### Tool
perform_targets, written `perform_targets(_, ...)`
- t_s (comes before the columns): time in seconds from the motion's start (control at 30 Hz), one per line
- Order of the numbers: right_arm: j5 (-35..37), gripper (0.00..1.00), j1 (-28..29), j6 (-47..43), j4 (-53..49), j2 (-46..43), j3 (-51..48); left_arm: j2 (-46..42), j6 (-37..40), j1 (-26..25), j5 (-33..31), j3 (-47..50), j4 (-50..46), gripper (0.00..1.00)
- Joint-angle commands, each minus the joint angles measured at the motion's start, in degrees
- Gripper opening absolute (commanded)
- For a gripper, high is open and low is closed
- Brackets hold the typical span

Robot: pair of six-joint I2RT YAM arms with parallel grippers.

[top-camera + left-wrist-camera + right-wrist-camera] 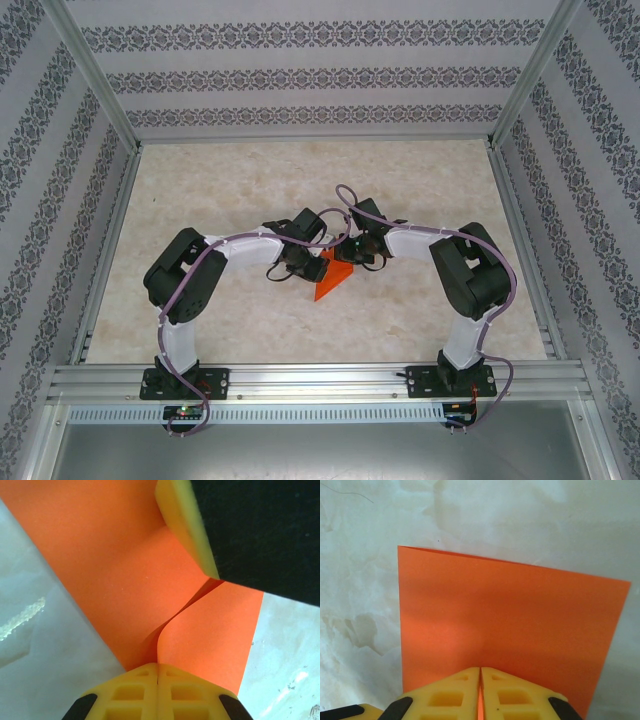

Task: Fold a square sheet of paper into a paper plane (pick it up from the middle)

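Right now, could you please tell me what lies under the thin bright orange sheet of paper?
The pale marbled tabletop shows around the thin orange paper sheet; the patch directly beneath is covered, so it cannot be seen.

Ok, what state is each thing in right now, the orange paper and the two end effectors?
square sheet of paper: bent into a fold, gripped by the left end effector only.
left end effector: shut on the square sheet of paper.
right end effector: partly open around the square sheet of paper's edge.
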State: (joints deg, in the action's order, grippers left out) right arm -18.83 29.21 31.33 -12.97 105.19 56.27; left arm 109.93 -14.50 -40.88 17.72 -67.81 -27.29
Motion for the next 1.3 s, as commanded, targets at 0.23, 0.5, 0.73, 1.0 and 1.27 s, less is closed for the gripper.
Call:
perform_targets(0.23, -2.0, 0.10, -0.1, -0.7, -1.3, -0.2, 1.9, 0.6, 2.3, 0.6, 0.7, -0.5, 0.7, 0.05)
perform_targets(0.5, -2.0, 0.11, -0.6, 0.9, 0.6, -4.1, -0.5, 2.1, 2.1, 0.6, -0.1, -0.1, 0.3, 0.05)
perform_targets(0.73, -3.7, 0.12, -2.1, 10.3, 11.8, -17.7, -12.8, 2.2, 2.1, 0.6, -0.1, 0.6, 0.6, 0.05)
perform_targets(1.0, -0.3, 0.05, 9.0, 21.6, 26.4, -24.9, -27.9, 2.3, 2.4, 0.6, 0.0, 0.6, 0.4, 0.05)
perform_targets(1.27, 1.3, 0.03, 15.7, 24.4, 32.6, -18.5, -27.9, 2.8, 2.6, 0.6, 0.3, 0.2, 0.4, 0.05)
